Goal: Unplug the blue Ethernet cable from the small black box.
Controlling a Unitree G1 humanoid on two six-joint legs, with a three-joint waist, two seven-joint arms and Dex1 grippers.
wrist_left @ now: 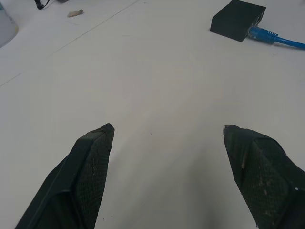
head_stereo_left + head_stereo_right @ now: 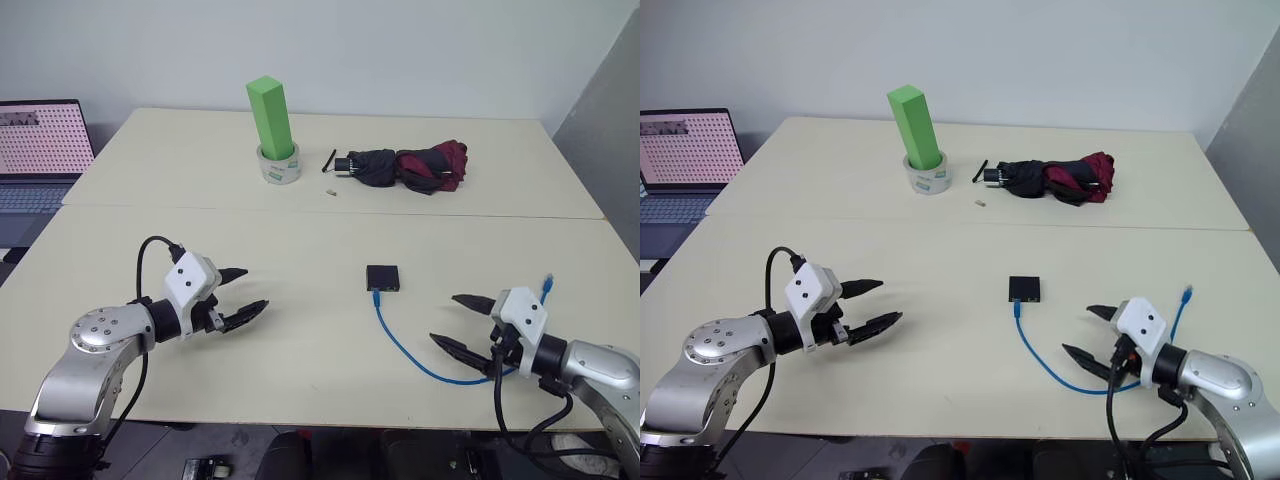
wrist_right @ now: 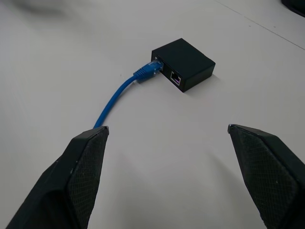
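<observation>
Both end effectors stand with jaws spread wide and nothing between them. The left end effector (image 2: 238, 295) hovers over bare counter (image 2: 300, 330) at lower left of the head view; the right end effector (image 2: 462, 322) hovers at lower right, just above a stretch of the cable (image 2: 405, 352). The box (image 2: 383, 278) lies flat, right of frame centre, well apart from either end effector. The cable's plug (image 3: 151, 68) is seated in the box's near face, beside a second, vacant port (image 3: 175, 77); unplugging is not yet done. From the plug the cable runs toward the lower frame edge, bends right under the right end effector, then rises to its free plug (image 2: 547, 288) at right of frame. The box's long axis lies across the frame, its ports facing the lower edge; the seated plug's axis runs up-and-down the frame, so extraction would likely be toward the lower edge. In my judgement the arms flank the box so one may steady it while the other draws the plug. At upper frame stand a green block (image 2: 271, 117) in a tape roll (image 2: 279, 166), an umbrella (image 2: 410, 167), and, far left, a laptop (image 2: 40, 150), none bearing on the task.
</observation>
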